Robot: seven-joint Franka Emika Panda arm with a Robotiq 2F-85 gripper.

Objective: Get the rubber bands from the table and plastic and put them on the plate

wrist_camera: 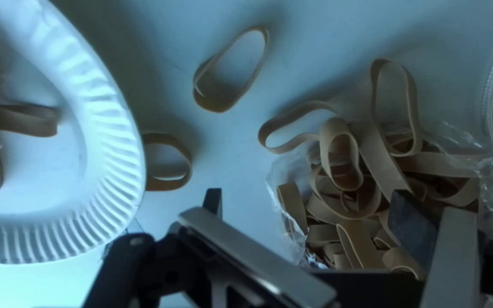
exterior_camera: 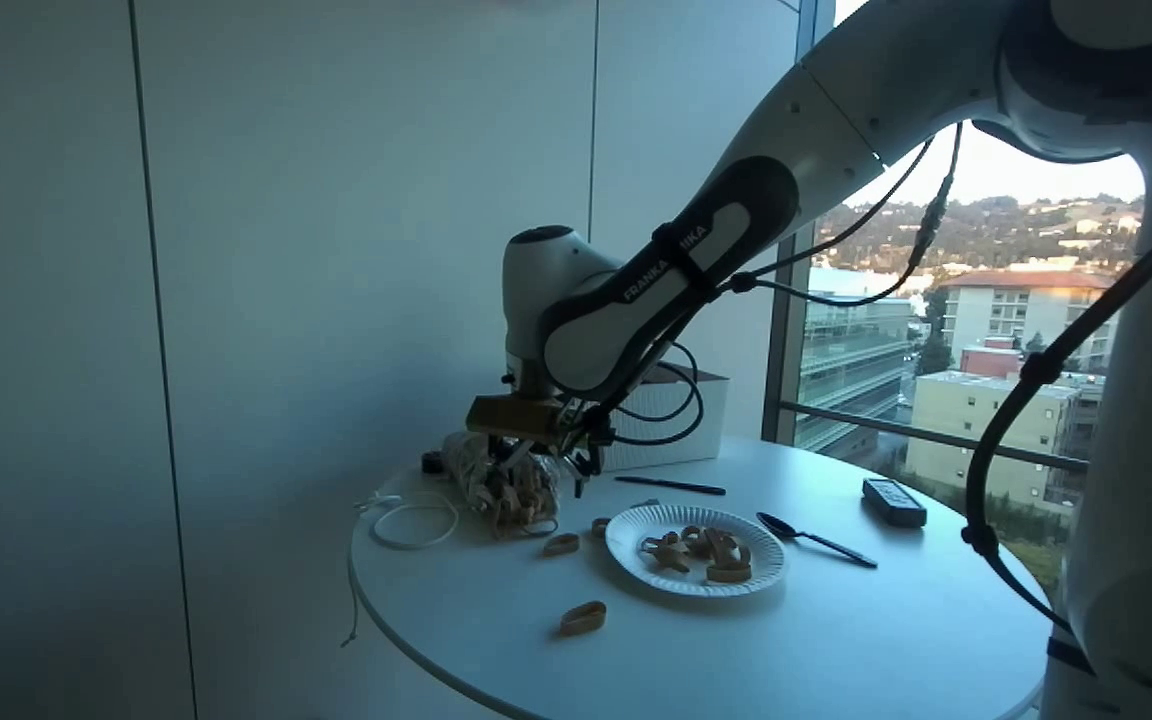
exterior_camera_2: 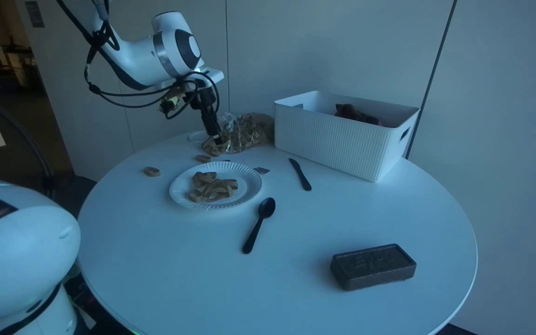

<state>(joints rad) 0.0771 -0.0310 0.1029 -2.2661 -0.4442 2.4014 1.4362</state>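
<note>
Several tan rubber bands lie in a pile on the white paper plate point(exterior_camera: 626, 565); the pile point(exterior_camera_2: 212, 187) also shows in the other views. Loose bands lie on the table, including a front one point(exterior_camera: 583, 618), one nearer the bag point(exterior_camera: 561, 544) and one beside the plate's rim point(wrist_camera: 167, 162). A clear plastic bag point(exterior_camera_2: 263, 124) lies on its side, with many bands point(wrist_camera: 349, 171) spilling from its mouth. My gripper point(wrist_camera: 310, 209) is open and empty, its fingers spread above the bag's mouth. In an exterior view the gripper point(exterior_camera: 543, 478) is between bag and plate, partly in front of the bag.
A white box point(exterior_camera_2: 333, 137) with something dark inside stands behind the bag. A black knife point(exterior_camera_2: 300, 174), a black spoon point(exterior_camera_2: 258, 225) and a dark block point(exterior_camera_2: 373, 267) lie on the round table. A white cord loop point(exterior_camera: 416, 522) lies near the table's edge.
</note>
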